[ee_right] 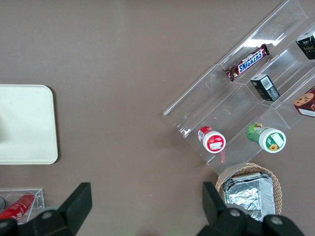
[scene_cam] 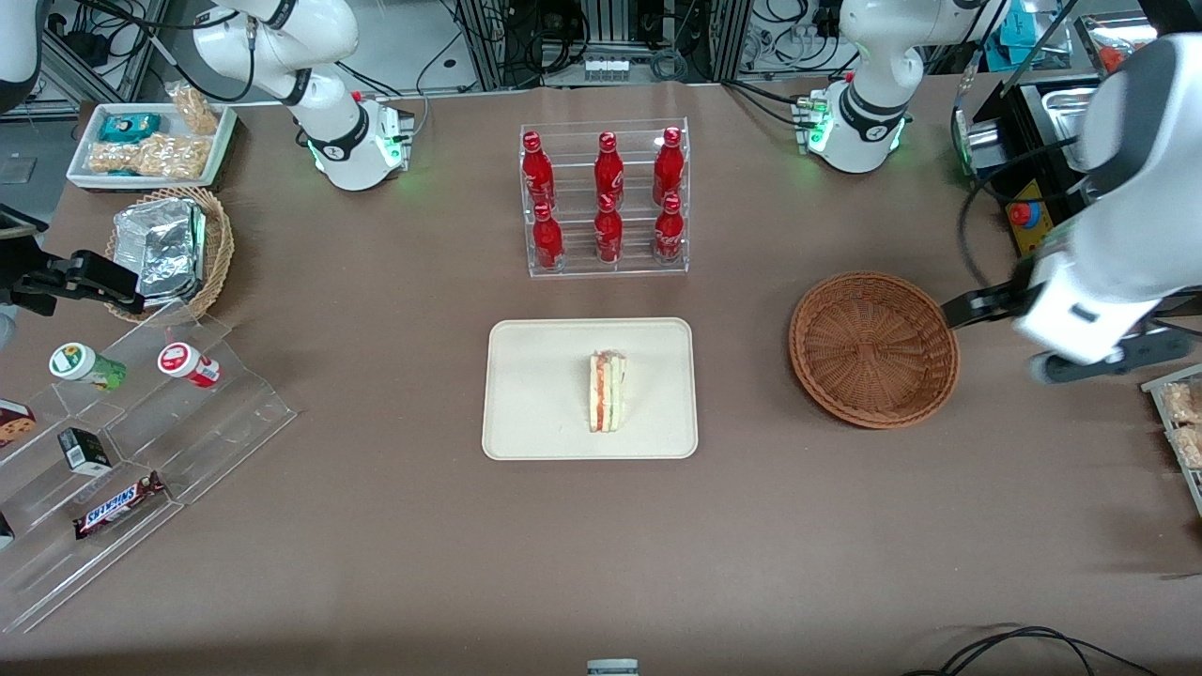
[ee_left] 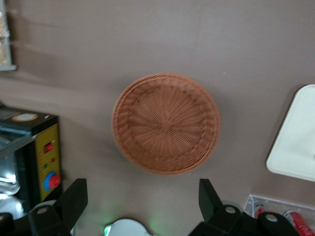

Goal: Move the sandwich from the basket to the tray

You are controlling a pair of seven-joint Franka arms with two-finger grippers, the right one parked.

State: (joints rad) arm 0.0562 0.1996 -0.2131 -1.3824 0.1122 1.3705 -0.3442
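Sandwich (scene_cam: 608, 391) — a triangular wedge of white bread with red and green filling — lies on the flat cream rectangular tray (scene_cam: 526, 413), near its middle; placement appears done. The round reddish-brown wicker basket (ee_left: 166, 123) sits empty, toward the working arm's end of the bench. The gripper (ee_left: 142, 199) hangs above the basket, fingers apart, holding nothing — only parking seems left. A clear rack of red bottles (scene_cam: 606, 199) stands near the tray, obstructing nothing.
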